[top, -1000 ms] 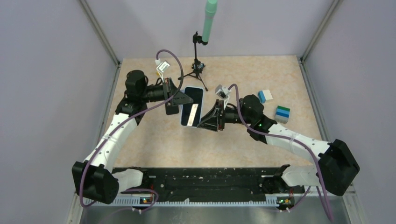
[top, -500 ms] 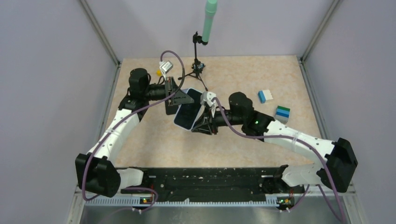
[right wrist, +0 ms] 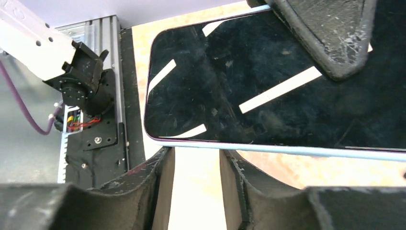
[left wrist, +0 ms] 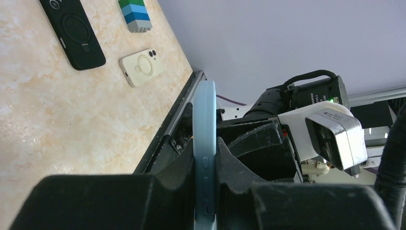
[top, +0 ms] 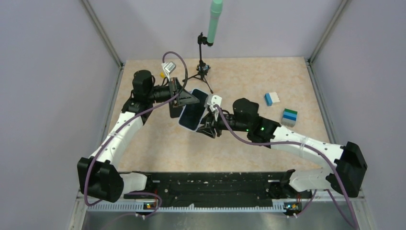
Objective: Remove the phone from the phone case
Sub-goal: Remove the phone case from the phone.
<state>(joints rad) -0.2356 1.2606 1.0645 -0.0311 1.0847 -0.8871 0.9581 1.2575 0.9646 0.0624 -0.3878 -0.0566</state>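
Observation:
The phone in its light blue case (top: 193,115) is held off the table, dark screen up. My left gripper (top: 184,101) is shut on its far left end. In the left wrist view the case (left wrist: 205,120) stands edge-on, clamped between both fingers of the left gripper (left wrist: 205,146). My right gripper (top: 207,127) sits at the phone's near right edge. In the right wrist view the right gripper (right wrist: 196,155) is open, its tips just under the blue long edge of the case (right wrist: 287,150), with nothing between them. The black screen (right wrist: 249,81) fills the view above.
A black case (left wrist: 72,31), a cream case (left wrist: 141,67) and a green-blue block (left wrist: 135,14) lie on the table. A blue-white block (top: 271,98) and the green-blue block (top: 289,116) sit at the right. A small tripod (top: 203,67) stands at the back.
The left gripper has tilted the phone a little. The right gripper has turned, still at the phone's near right edge.

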